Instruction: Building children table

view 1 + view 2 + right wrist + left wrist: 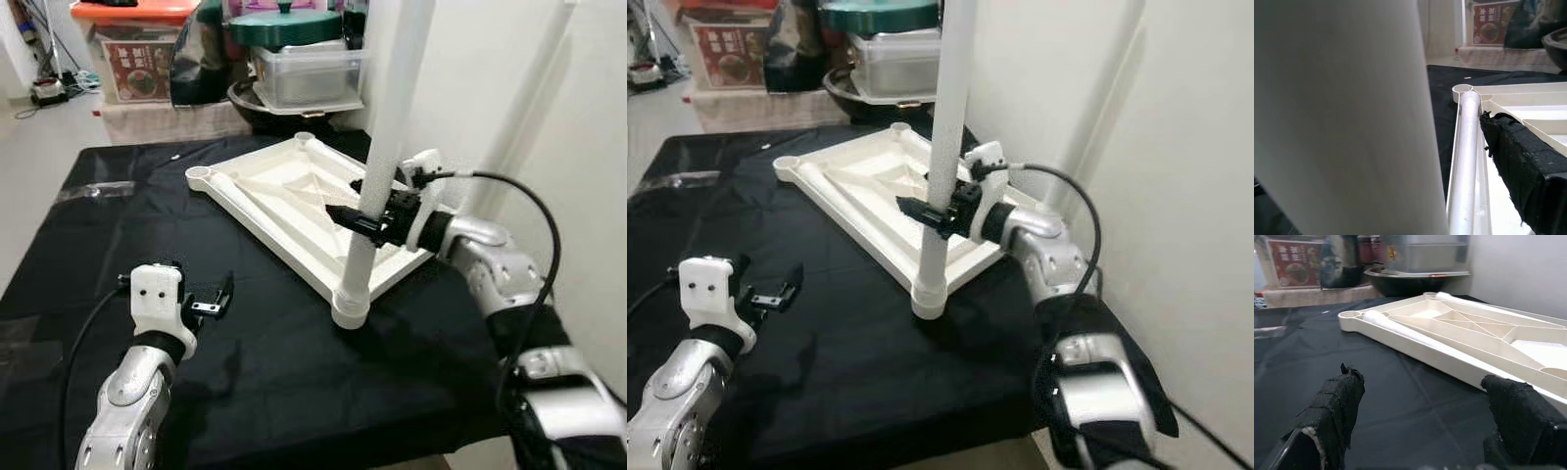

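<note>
Left hand [208, 302] spread, down empty at black worktop [78, 245], free to assist. Tabletop [284, 201] lies underside up, exposing corner sockets. Right hand [364, 221] is open around upright leg [377, 166], which stands in near corner socket.
</note>
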Robot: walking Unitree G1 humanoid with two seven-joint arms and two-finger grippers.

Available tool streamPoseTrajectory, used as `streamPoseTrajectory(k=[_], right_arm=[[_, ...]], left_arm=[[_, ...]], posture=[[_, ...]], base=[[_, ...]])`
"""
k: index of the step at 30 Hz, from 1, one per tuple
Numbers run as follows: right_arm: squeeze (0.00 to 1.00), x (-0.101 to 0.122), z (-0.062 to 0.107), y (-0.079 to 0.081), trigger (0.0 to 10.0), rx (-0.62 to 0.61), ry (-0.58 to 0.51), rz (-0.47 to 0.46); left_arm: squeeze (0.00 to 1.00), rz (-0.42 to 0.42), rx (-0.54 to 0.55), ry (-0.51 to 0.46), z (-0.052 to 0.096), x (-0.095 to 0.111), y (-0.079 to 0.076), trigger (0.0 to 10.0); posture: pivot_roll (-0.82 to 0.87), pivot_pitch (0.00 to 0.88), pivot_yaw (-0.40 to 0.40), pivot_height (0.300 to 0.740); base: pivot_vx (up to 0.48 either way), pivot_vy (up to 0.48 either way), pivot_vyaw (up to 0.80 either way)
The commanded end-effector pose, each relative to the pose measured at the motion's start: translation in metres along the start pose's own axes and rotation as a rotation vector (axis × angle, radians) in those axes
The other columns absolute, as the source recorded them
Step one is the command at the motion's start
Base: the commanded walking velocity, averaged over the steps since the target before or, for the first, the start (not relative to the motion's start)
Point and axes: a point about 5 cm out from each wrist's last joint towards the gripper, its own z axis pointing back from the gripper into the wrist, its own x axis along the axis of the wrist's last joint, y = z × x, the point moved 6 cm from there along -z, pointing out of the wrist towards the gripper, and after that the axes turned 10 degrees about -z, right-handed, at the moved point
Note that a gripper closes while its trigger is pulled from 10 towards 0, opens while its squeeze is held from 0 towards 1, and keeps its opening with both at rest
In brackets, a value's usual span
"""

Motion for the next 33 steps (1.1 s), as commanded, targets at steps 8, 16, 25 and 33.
streamPoseTrajectory(k=[8,16,25,33], right_arm=[[0.00,-0.007,0.006,0.000,5.1,0.122,0.065,0.003],[0.00,-0.011,0.005,-0.006,0.0,0.112,0.046,-0.031],[0.00,-0.019,0.008,-0.026,0.0,-0.033,0.001,-0.098],[0.00,-0.044,0.013,-0.065,0.0,-0.690,-0.053,-0.216]], left_arm=[[0.00,-0.002,-0.015,0.014,-0.001,-0.003,-0.004,10.0],[0.00,0.000,-0.020,0.015,-0.001,-0.003,-0.004,10.0],[0.00,-0.002,-0.020,0.016,0.000,-0.004,-0.004,10.0],[0.00,-0.010,-0.008,0.023,0.001,-0.005,-0.002,10.0]], posture=[[0.06,0.000,-0.071,0.740],[0.06,0.000,-0.071,0.740],[0.06,0.000,-0.075,0.740],[0.06,0.000,-0.077,0.740]], base=[[0.000,0.000,0.00],[0.000,0.000,0.00],[0.000,0.000,0.00],[0.000,0.000,0.00]])
